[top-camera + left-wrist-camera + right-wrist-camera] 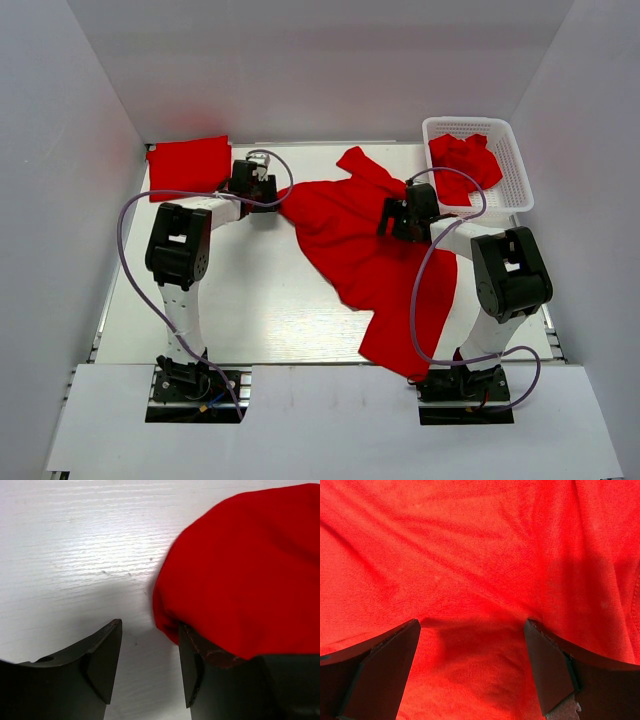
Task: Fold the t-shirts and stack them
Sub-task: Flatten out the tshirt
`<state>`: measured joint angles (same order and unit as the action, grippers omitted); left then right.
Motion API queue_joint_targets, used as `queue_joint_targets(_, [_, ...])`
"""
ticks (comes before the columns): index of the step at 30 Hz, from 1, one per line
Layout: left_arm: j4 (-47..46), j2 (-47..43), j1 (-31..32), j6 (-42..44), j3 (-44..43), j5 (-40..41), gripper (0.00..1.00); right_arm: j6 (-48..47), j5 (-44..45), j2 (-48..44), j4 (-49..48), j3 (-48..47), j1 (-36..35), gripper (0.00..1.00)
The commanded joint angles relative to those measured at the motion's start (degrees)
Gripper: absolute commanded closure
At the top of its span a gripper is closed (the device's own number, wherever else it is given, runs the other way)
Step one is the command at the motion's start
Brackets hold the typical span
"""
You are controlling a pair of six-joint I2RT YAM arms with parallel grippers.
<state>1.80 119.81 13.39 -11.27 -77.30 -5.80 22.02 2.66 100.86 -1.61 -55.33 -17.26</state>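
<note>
Showing folded shirt (188,167) hugging far-left edge, leaving bare table (250,300) nearer the arms, holding left claw (150,662) open, gripping nothing, at left hem of spread shirt (350,250), hovering right claw (472,650) wide open over its cloth, heaping bunched shirt (462,160) in far-right basket (517,165)

White table (260,300), rumpled red t-shirt (370,250) centre, apparently folded red t-shirt (188,165) far-left, white basket (515,165) far-right

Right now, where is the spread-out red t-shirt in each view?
Top external: spread t-shirt centre-right on the white table.
Left wrist: upper right, draped over one finger of the left claw.
Right wrist: fills the picture behind the open right claw.
Shared landmark: the white table, top and left wrist only.
</note>
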Motion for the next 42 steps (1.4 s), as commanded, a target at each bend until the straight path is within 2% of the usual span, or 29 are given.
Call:
queue_joint_targets(1, [0.6,1.3,0.9,1.3,1.6,-4.6,0.41,-1.0,0.4,-2.5,0.0,0.2,0.3,0.1])
queue_joint_targets(5, [0.0,1.8,1.5,2.5,1.0,-4.1,0.41,-0.8,1.1,-2.9,-0.2,0.7,0.1,0.1])
queue_joint_targets(8, [2.9,4.1,3.0,3.7,-1.8,-0.5,0.51,-0.8,1.5,-3.6,-0.9,1.5,0.1,0.1])
queue_joint_targets(9, [3.9,5.5,3.6,4.3,-3.6,0.7,0.66,-0.8,1.2,-3.7,-1.2,1.6,0.0,0.1])
queue_joint_targets(11, [6.2,6.1,4.4,4.3,-4.4,4.7,0.86,-1.8,0.8,-4.4,-1.5,1.6,0.0,0.1])
queue_joint_targets(12, [7.0,6.7,4.9,3.6,-5.0,6.0,1.0,-2.2,0.3,-5.0,-2.4,1.9,-0.1,0.1])
queue_joint_targets(14, [7.0,5.3,4.9,3.6,-4.2,7.7,1.0,-5.9,-1.2,-6.5,-3.0,2.0,-0.4,0.1])
queue_joint_targets(18, [2.1,-3.4,4.9,2.5,5.4,10.1,1.0,-13.3,-7.0,-9.5,-6.1,1.3,-0.9,0.1])
queue_joint_targets(22, [2.4,-8.2,4.4,0.6,10.1,11.4,1.0,-21.6,-8.6,-9.5,-6.0,-3.2,-2.6,0.1])
queue_joint_targets(23, [3.2,-9.0,4.4,0.6,10.8,11.4,1.0,-23.8,-7.5,-8.8,-5.7,-7.4,-4.0,0.1])
queue_joint_targets(24, [3.9,-9.0,4.4,-0.1,10.9,11.4,1.0,-24.7,-7.1,-6.0,-5.2,-9.2,-3.7,0.1])
queue_joint_targets(25, [4.7,-9.5,4.4,-0.8,12.5,12.0,1.0,-26.9,-5.8,-3.7,-4.5,-16.3,-4.3,0.1])
queue_joint_targets(28, [5.8,-10.0,4.4,-2.2,13.8,12.0,1.0,-29.7,-4.9,3.5,-4.3,-24.5,-4.7,0.1])
queue_joint_targets(29, [6.5,-10.6,4.4,-2.2,14.6,12.0,1.0,-30.5,-3.5,9.1,-3.9,-31.8,-4.8,0.1])
queue_joint_targets(32, [7.0,-12.5,4.4,-2.2,15.9,11.4,1.0,-31.8,-2.9,16.2,-3.0,-39.1,-5.0,0.1])
queue_joint_targets(33, [7.0,-13.1,4.4,-2.2,15.9,10.8,1.0,-32.6,-2.8,19.6,-3.4,-45.6,-5.2,0.1])
queue_joint_targets(36, [7.0,-14.9,4.4,-2.2,17.0,8.2,1.0,-32.8,-1.1,25.6,-5.6,-54.1,-5.1,0.1])
queue_joint_targets(42, [6.5,-16.1,4.4,-2.2,18.2,4.2,1.0,-34.2,-4.0,36.5,-12.2,-61.0,-5.5,0.1])
